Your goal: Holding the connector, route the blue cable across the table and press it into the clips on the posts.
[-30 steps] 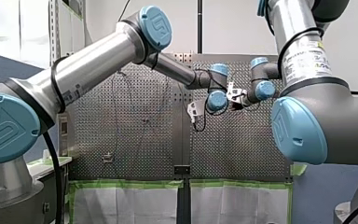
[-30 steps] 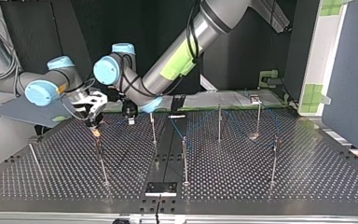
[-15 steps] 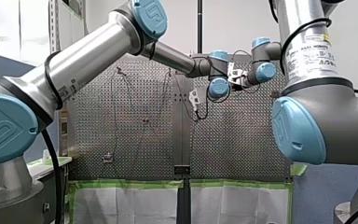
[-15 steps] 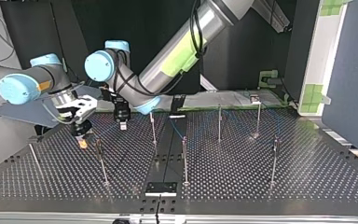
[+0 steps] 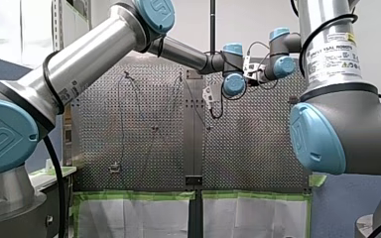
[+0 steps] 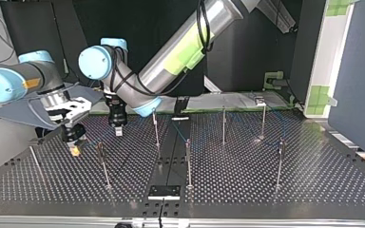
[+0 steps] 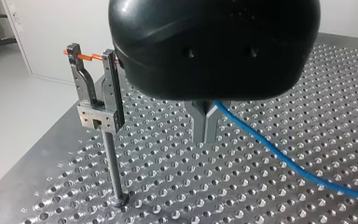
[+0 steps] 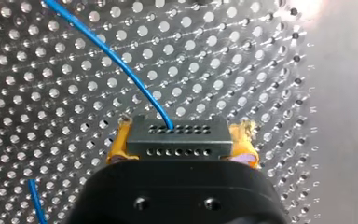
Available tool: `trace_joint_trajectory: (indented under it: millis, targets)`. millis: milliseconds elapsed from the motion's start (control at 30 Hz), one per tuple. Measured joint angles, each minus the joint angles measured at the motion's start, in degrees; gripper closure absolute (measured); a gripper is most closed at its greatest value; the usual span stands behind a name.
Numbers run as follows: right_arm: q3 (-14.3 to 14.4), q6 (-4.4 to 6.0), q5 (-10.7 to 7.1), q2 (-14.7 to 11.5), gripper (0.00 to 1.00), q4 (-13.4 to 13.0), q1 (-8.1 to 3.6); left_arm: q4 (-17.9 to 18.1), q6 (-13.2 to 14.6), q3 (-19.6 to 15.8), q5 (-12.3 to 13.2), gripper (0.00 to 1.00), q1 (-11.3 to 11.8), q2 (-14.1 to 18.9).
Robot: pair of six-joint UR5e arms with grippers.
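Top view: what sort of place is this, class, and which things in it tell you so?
Probably a robotics lab or test cell: a perforated metal table studded with thin posts, my left arm and my right arm reaching over it, and a blue cable trailing across it.

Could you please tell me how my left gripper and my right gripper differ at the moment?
Look: my left gripper has bare metal fingers; my right gripper has yellow pads.
Hold: my left gripper pinches the blue cable itself; my right gripper clamps the dark connector at the cable's end.
Shared: both are shut, on the same cable.
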Motion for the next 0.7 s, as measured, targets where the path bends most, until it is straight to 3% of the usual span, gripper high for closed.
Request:
trace_joint_trajectory:
  millis: [367, 700]
  targets:
    - [-0.42, 0.32, -0.03, -2.36, 1.00, 0.89, 0.13, -0.24, 0.01, 1.25, -0.05, 1.00, -0.53, 0.04]
    - [-0.64, 0.50, -0.04, -2.88, 1.00, 1.15, 0.18, -0.50, -0.56, 1.86, -0.23, 1.00, -0.56, 0.07]
